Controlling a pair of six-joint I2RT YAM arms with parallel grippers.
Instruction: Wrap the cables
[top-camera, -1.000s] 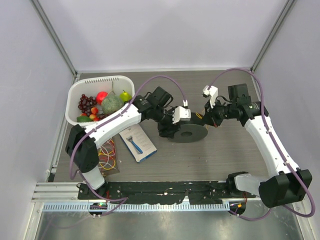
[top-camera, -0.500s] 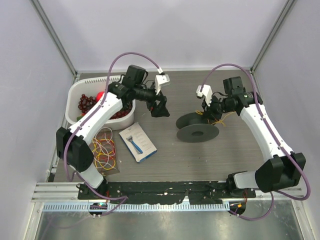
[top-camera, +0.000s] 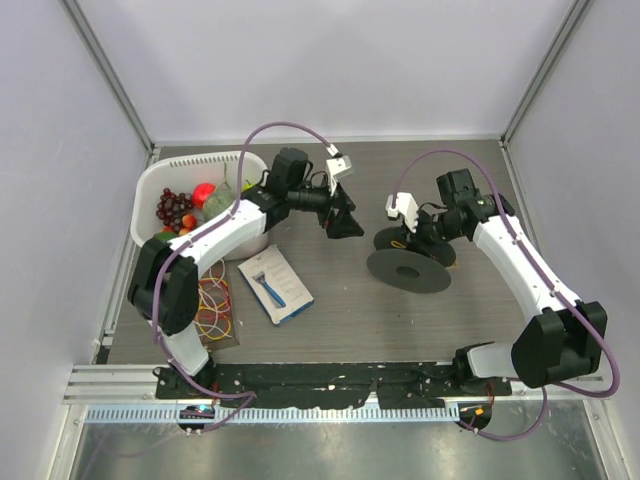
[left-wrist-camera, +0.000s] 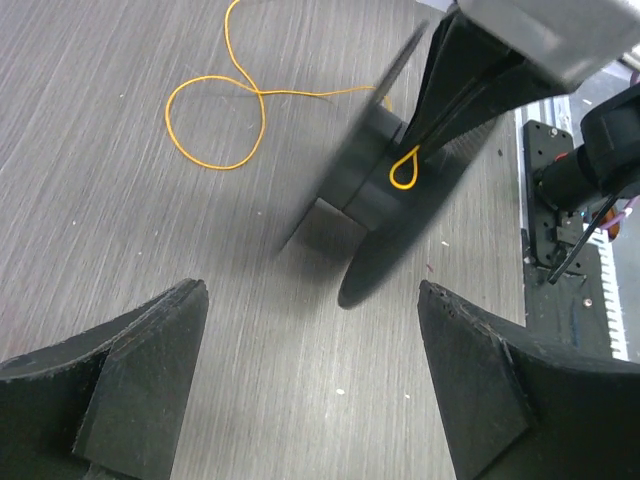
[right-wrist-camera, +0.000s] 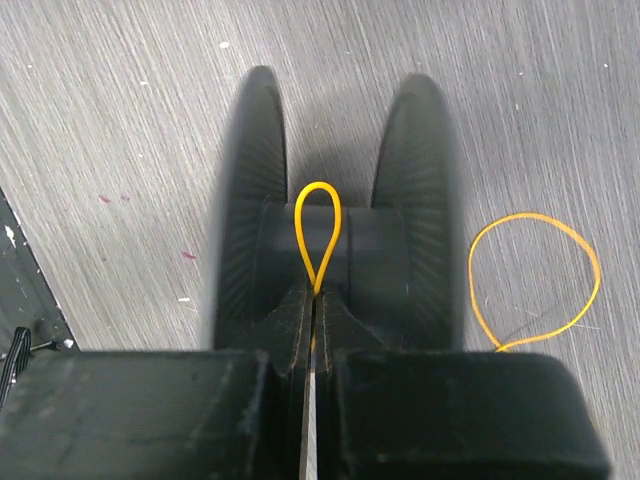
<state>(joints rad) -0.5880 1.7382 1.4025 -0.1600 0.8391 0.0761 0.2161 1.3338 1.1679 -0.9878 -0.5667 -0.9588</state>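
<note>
- Your right gripper (right-wrist-camera: 313, 292) is clamped on a small loop of the yellow wire (right-wrist-camera: 318, 232), right over the spool's hub and between its two flanges.
- The spool (top-camera: 408, 270) sits just right of the table's (top-camera: 470, 180) middle, tipped on edge. It's blurred in both wrist views, so I'd treat it as not settled.
- Your left gripper (left-wrist-camera: 310, 380) has its jaws wide apart with nothing in them. It hovers left of the spool, facing it.
- The slack wire lies in loose loops on the table beside the spool.
- To do this step well, keep the pinch centred in the groove and hold light tension. Steady a flange with the left before turning, and feed the slack so the loops don't kink.
- A second ago the left gripper was down against the spool. It has let go, swung out toward the far-left corner and is now coming back.
- The spool has shifted toward the right edge.
- The right grip on the wire is unchanged.
</note>
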